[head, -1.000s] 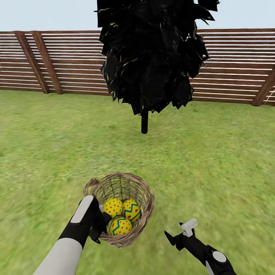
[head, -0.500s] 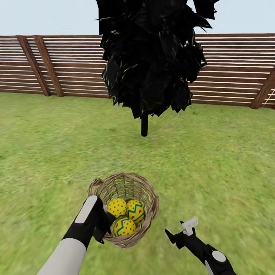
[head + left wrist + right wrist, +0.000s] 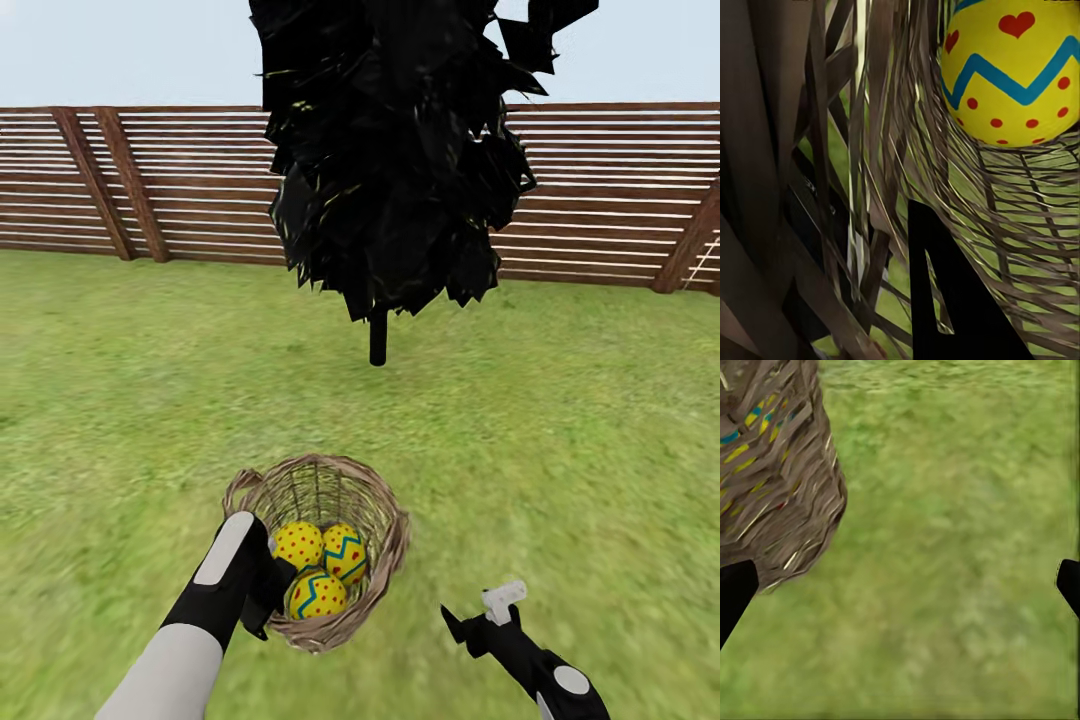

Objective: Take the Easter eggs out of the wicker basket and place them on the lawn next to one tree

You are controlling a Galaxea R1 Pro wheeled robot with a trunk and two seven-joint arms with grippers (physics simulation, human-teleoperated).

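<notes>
Three yellow Easter eggs lie inside the wicker basket: a red-dotted egg, a zigzag egg and a front egg. My left gripper is shut on the basket's near-left rim. In the left wrist view a black finger lies against the woven wall, with a zigzag egg just beyond. My right gripper hangs open over the lawn, right of the basket and holding nothing. The right wrist view shows the basket's side.
A black-trunked tree with dark foliage stands straight ahead, a few metres beyond the basket. Behind it a brown slat fence closes off the garden. Grass stretches out on all sides.
The whole picture has slid down a little, so the camera has moved; tree and fence sit lower. The basket has swayed slightly in my left gripper. The right gripper has hardly moved.
</notes>
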